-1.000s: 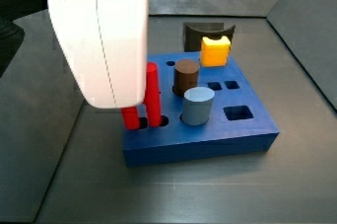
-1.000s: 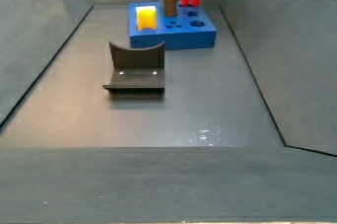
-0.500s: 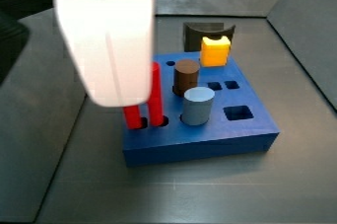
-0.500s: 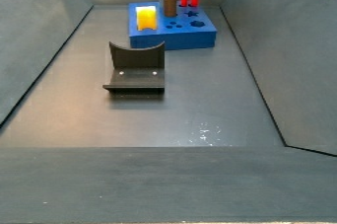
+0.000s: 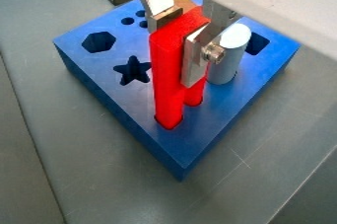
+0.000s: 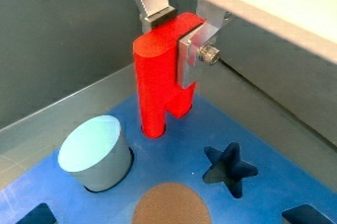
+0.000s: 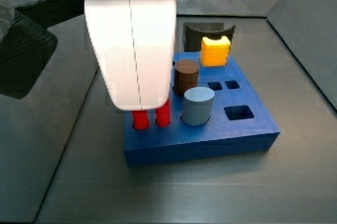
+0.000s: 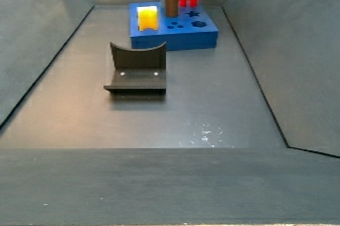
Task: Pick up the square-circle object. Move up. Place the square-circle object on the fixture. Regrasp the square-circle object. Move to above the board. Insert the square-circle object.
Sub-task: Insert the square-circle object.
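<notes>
So we're basically at the last step here. Taking the board as our landmark and going near to far in a side view: the front edge of that blue slab is closest to us, and right behind it the square-circle object stands upright with its two prongs down on the board's top, near the front left corner. The big white arm body covers most of it, so from there we only get the red prongs.

The wrist views tell us more. The gripper is clamped on the red piece, a silver finger pressed flat against its side, jaws narrow with the block between them. In a wrist view the bottom of the red piece looks like it's sunk into a slot in the board, but we can't tell how deep it goes or whether it's fully seated.

Just beside it on the board is a pale blue cylinder, then a brown cylinder behind that, then a yellow block at the far edge. The fixture sits empty on the tabletop, well apart from the board.

Our read: pick, fixture placement, regrasp and the move over the board look done. What's left is finishing the push down and letting go.
</notes>
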Motion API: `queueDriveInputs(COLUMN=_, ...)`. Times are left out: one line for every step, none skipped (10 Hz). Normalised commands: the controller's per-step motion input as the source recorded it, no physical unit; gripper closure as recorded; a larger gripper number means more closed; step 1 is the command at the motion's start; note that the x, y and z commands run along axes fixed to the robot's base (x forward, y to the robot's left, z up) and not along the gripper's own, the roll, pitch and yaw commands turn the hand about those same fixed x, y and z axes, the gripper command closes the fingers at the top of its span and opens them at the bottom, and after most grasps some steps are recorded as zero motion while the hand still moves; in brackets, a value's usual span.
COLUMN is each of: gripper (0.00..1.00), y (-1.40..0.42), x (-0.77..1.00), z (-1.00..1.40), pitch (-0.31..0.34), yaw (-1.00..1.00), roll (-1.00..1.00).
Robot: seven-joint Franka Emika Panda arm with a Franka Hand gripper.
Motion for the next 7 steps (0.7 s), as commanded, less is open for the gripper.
queueDriveInputs(gripper=1.0, y=0.11, x=0.0, z=-0.06, pitch=0.0, yaw=-0.01, roll=-0.18)
queueDriveInputs(gripper=1.0, y=0.33, x=0.22, z=-0.15, pitch=0.0, yaw=0.0, roll=-0.5)
queueDriveInputs(gripper=1.0, y=0.11, x=0.1, z=-0.26, pitch=0.0, yaw=0.0, roll=-0.33)
queueDriveInputs(gripper=1.0, y=0.0, x=0.0, z=-0.07, pitch=-0.014, yaw=0.0, roll=-0.07)
queueDriveInputs(gripper=1.0, y=0.0, x=0.0, z=-0.32, pitch=0.0, yaw=0.0, roll=-0.01)
queueDriveInputs(gripper=1.0, y=-0.03, x=0.12, z=-0.62, pitch=0.063, yaw=0.0, roll=0.01)
queueDriveInputs(gripper=1.0, y=0.0, x=0.25, z=-0.76, pitch=0.091, yaw=0.0, roll=0.0)
